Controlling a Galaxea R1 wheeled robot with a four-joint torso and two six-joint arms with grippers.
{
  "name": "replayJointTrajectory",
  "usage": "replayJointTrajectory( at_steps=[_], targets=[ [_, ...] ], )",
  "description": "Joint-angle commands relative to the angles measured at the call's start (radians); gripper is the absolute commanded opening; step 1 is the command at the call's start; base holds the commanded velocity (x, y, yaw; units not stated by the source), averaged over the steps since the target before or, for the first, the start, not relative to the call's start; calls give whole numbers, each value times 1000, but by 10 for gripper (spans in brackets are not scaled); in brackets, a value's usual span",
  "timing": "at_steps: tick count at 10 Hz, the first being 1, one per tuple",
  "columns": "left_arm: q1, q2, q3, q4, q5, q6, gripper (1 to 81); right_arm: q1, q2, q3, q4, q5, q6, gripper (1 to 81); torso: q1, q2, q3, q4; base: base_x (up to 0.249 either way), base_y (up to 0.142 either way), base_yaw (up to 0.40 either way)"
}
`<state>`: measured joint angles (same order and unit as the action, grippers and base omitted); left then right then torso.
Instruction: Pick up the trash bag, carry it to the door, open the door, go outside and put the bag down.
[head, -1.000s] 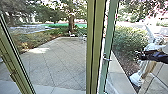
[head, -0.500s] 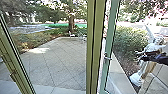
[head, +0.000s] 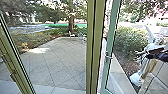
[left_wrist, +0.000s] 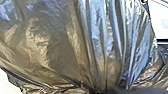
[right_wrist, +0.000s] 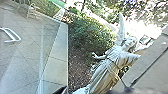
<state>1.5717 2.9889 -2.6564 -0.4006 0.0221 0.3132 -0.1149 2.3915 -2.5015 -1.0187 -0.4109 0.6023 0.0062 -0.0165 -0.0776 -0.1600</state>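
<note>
Out beyond the green frame lies a paved yard (head: 57, 65), flat pale slabs with straight joints: firm ground to set something down on, I judge. A tree (head: 71, 18) stands at its far side, a leafy bush (head: 130, 38) towards the right. Nearer me rises a thick post (head: 96, 45), and beside it the glazed door (head: 113, 32) slants away; I take it to be ajar, so getting it open is the step in hand. A white winged statue (right_wrist: 107, 66) leans over the mulch outside.

The trash bag (left_wrist: 82, 45) is with me at my left wrist, dark, glossy and creased, its folds running together towards my left gripper. By that gathering, I judge those jaws are pinching the plastic. It should handle as thin, slippery film, limp and quick to swing; its weight I can't read, though the broad part looks loose rather than packed tight. The bunched folds are the place to grip; one stretched single layer could slide or tear, and the frame's edge might snag it on the way through.

My right gripper (head: 149, 55) is out in front of the statue, well apart from the metal handle (head: 108, 57). Whether its jaws are spread or pressed together, I cannot tell.
</note>
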Motion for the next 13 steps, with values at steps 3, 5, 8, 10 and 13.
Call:
replayJointTrajectory(
  at_steps=[3,5,8,10,13],
  targets=[
    [-26,6,9,-12,79,4,10,267,-108,-78,-156,-11,-7,811,0,0,0,0,0,0,0],
    [-23,4,7,-10,79,4,10,275,-139,-85,-162,4,-7,811,0,0,0,0,0,0,0],
    [-23,6,7,-10,79,4,10,278,-193,-85,-162,38,2,811,0,0,0,0,0,0,0],
    [-20,4,7,-10,78,4,10,275,-207,-86,-162,40,7,811,0,0,0,0,0,0,0],
    [-15,6,7,-9,79,4,10,297,-208,-82,-14,14,4,811,0,0,0,0,0,0,0]
  ],
)
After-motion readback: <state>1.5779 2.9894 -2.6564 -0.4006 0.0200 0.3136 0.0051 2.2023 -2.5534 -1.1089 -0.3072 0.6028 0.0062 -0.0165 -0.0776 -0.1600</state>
